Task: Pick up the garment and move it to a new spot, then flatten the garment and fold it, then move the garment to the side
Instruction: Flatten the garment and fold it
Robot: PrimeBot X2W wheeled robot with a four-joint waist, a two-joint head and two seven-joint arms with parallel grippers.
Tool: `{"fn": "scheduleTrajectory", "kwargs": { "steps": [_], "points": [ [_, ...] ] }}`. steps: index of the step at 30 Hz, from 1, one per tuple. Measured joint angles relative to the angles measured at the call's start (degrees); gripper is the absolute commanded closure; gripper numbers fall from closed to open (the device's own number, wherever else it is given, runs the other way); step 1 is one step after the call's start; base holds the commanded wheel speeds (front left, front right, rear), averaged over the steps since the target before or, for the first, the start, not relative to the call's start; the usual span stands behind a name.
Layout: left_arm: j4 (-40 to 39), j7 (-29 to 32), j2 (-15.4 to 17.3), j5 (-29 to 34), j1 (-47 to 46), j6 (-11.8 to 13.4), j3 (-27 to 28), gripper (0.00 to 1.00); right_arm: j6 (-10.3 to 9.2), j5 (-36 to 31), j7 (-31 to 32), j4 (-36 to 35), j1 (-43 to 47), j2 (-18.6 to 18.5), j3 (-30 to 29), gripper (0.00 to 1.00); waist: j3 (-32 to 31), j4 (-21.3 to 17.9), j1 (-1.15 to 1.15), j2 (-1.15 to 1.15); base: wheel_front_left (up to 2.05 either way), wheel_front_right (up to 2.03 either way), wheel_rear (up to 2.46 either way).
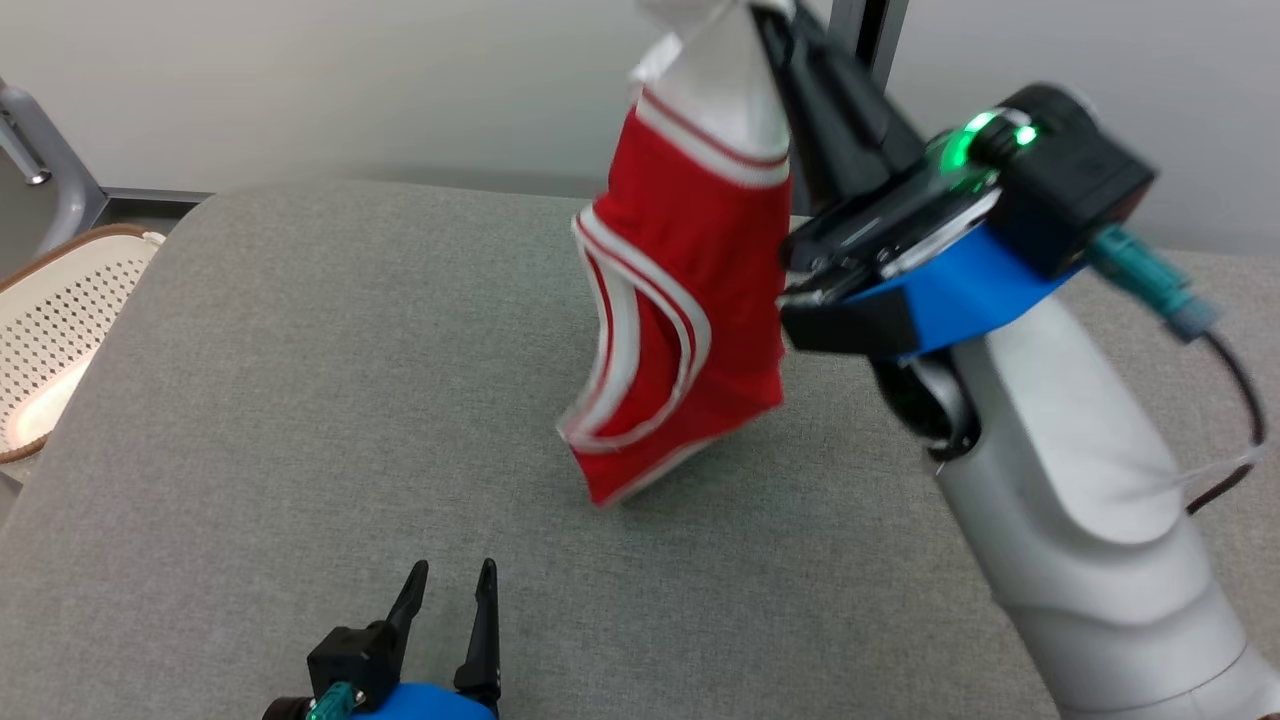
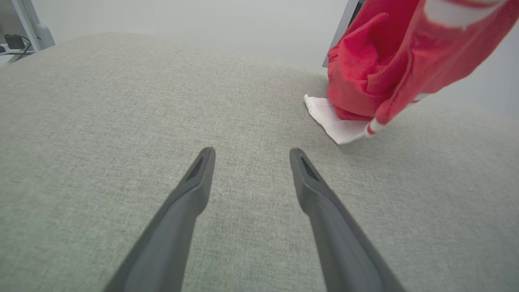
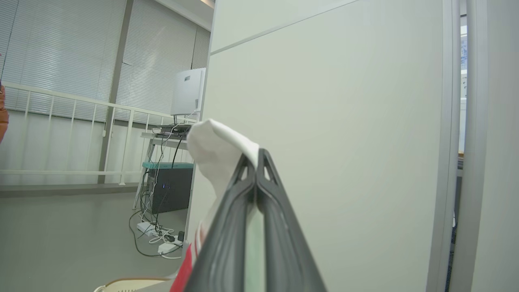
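The garment (image 1: 690,300) is red with white striped trim and a white top part. It hangs from my right gripper (image 1: 772,12), which is raised high at the top of the head view and shut on the white fabric. In the right wrist view the two fingers (image 3: 256,162) press together with a fold of white cloth (image 3: 211,148) over their left side. The garment's lower end (image 2: 338,127) reaches the grey padded table (image 1: 300,400). My left gripper (image 1: 455,585) stands open and empty near the front edge, left of and in front of the garment (image 2: 373,69).
A perforated cream basket (image 1: 60,320) with a brown rim stands beside the table's left edge. A pale wall and a dark post rise behind the table. My right forearm (image 1: 1080,470) crosses the table's right side.
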Motion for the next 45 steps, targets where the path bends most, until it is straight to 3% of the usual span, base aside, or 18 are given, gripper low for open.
{"fn": "scheduleTrajectory", "kwargs": {
  "steps": [5,8,9,10,13,14,15,18,22,29,34,40,45],
  "points": [
    [0.12,0.0,0.01,-0.46,1.16,0.03,-0.05,0.0,0.0,2.98,-0.01,-1.98,-5.17,-0.12,-6.75,1.0,-0.6,0.79,0.0,0.0,0.0,0.0,0.0],
    [-0.05,0.0,0.01,-0.58,1.26,0.08,-0.01,0.0,0.0,-1.88,-0.01,2.46,-5.16,-0.32,-12.73,1.0,-0.3,1.12,-0.01,0.0,0.0,0.0,0.0],
    [-0.3,0.0,0.0,-0.59,1.25,0.08,-0.13,0.0,0.0,-3.87,0.0,6.15,-4.59,-1.45,-17.81,1.0,0.08,1.38,-0.01,0.0,0.0,0.0,0.0],
    [-0.3,0.0,0.0,-0.59,1.25,0.08,-0.13,0.0,0.0,-3.87,0.0,6.15,-4.59,-1.45,-17.81,1.0,0.08,1.38,-0.01,0.0,0.0,0.0,0.0],
    [-0.52,0.0,0.01,-0.82,1.16,0.09,-0.15,0.0,0.0,-7.71,-0.01,13.67,-2.03,-5.01,-25.6,1.0,0.95,1.66,-0.01,0.0,0.0,0.0,0.0],
    [-0.49,0.0,0.01,-0.91,1.07,0.08,-0.16,0.0,0.0,-9.61,-0.01,17.51,-1.02,-6.36,-28.26,0.39,1.28,1.71,-0.01,0.0,0.0,0.0,0.0],
    [-0.47,0.0,0.01,-0.9,0.98,0.08,-0.24,0.0,0.0,-11.63,0.04,21.29,0.15,-7.56,-31.3,0.0,1.57,1.76,0.0,0.0,0.0,0.0,0.0],
    [-0.35,0.0,0.0,-0.49,0.67,0.01,-0.33,0.0,-0.02,-17.11,0.12,27.43,2.19,-9.69,-38.41,0.0,2.33,1.83,0.0,0.0,0.0,0.0,0.0],
    [-0.31,0.0,0.02,0.01,0.12,-0.16,0.12,0.0,-0.02,-21.46,0.09,28.77,3.65,-7.82,-42.14,0.0,3.26,1.24,0.0,0.0,0.0,0.0,0.0],
    [0.01,0.0,0.01,0.45,-0.95,-0.49,0.34,0.0,-0.02,-21.73,0.09,28.0,5.51,-2.76,-38.24,0.0,3.82,0.21,0.0,0.0,0.0,0.0,0.0],
    [0.12,0.0,0.01,0.43,-1.4,-0.58,-0.27,0.0,-0.01,-16.51,0.08,31.4,6.59,-0.67,-26.54,0.0,3.99,0.46,0.0,0.0,0.0,0.0,0.0],
    [0.13,0.0,0.01,0.09,-1.87,-0.89,-1.11,0.0,-0.01,-3.37,1.41,39.09,6.12,-0.16,-10.12,0.0,5.04,1.62,0.0,0.0,0.0,0.0,0.0],
    [0.22,0.0,0.01,0.02,-2.22,-0.9,-1.21,0.0,-0.01,1.47,4.04,42.68,3.57,-0.22,-3.46,0.0,6.44,2.86,0.0,0.0,0.0,0.0,0.0]
  ]
}}
